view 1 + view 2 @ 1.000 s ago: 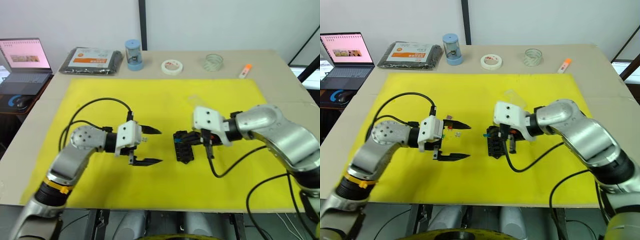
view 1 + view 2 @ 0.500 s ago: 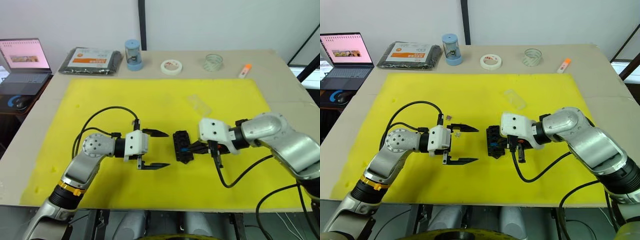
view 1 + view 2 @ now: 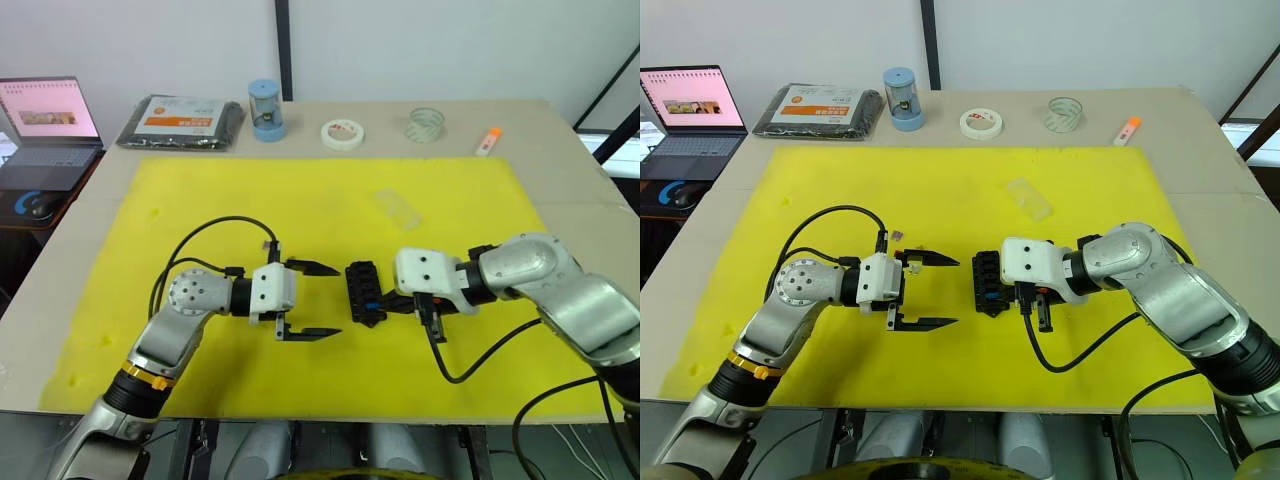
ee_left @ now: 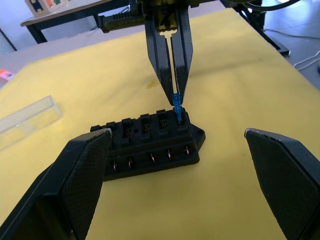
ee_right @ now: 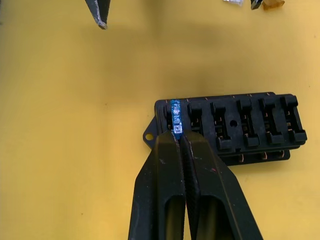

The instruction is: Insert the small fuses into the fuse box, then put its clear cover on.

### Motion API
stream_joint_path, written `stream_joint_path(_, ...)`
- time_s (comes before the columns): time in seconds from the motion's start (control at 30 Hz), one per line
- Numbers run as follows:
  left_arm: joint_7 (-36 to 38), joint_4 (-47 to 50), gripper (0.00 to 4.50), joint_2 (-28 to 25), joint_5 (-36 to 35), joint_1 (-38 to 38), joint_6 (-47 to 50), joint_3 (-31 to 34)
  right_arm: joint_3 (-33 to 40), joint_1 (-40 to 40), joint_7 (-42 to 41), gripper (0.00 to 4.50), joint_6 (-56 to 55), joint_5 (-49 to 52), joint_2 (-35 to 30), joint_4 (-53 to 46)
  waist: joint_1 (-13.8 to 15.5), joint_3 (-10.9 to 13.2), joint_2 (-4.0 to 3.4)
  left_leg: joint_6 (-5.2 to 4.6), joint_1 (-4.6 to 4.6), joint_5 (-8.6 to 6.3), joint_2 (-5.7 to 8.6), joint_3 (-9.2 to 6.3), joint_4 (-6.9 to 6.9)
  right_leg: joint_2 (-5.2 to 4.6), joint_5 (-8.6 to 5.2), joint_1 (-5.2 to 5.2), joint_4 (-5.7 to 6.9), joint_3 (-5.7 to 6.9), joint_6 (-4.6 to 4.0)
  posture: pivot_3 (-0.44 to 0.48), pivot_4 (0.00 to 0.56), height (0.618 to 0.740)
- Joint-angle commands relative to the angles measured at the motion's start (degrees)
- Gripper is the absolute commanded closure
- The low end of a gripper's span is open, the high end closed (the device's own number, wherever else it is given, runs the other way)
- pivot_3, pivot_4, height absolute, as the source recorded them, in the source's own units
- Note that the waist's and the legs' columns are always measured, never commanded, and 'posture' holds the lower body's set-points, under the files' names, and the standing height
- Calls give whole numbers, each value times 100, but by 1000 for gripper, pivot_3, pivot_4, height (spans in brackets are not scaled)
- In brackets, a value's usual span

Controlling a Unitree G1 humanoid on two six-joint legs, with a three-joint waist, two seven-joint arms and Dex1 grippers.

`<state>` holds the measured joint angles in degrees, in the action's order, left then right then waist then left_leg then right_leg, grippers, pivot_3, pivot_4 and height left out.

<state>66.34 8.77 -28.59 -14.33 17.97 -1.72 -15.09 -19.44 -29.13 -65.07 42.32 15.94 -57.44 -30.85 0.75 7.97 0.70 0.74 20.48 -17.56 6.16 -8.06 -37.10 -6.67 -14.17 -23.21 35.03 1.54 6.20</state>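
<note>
1. Head view: since a second ago our right gripper [image 3: 1025, 297] dropped low beside the fuse box [image 3: 987, 284] mid-mat; left gripper [image 3: 940, 291] hangs released nearby
2. Left wrist: blue fuse [image 4: 176, 113] sits over the end slot
3. Right wrist: clenched on it; we'd push straight, no tilting

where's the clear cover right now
The clear rectangular plastic cover lies on the yellow mat, beyond the black fuse box, toward the robot's right, apart from it.
</note>
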Motion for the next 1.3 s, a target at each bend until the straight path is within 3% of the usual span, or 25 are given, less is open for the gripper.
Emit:
stream_joint_path(0.03,26,-52,29,79,0,28,-153,-103,17,-1,-31,4500,-148,-120,-23,-10,0,0,0,0,0,0,0,0,0,0,0,0,0,0,0,0,150,740)
stream_joint_path(0.47,-12,-586,29,448,184,320,-316,-366,-116,39,-164,4500,-393,-383,11,98,2,0,0,0,0,0,1,0,-2,0,0,2,0,3,0,0,150,740)
stream_joint_path(1.3,5,-825,29,576,269,417,-391,-452,-454,-48,-524,4500,-1265,-991,332,683,-14,-3,3,0,-11,0,-2,0,-2,5,0,9,2,2,0,0,150,740)
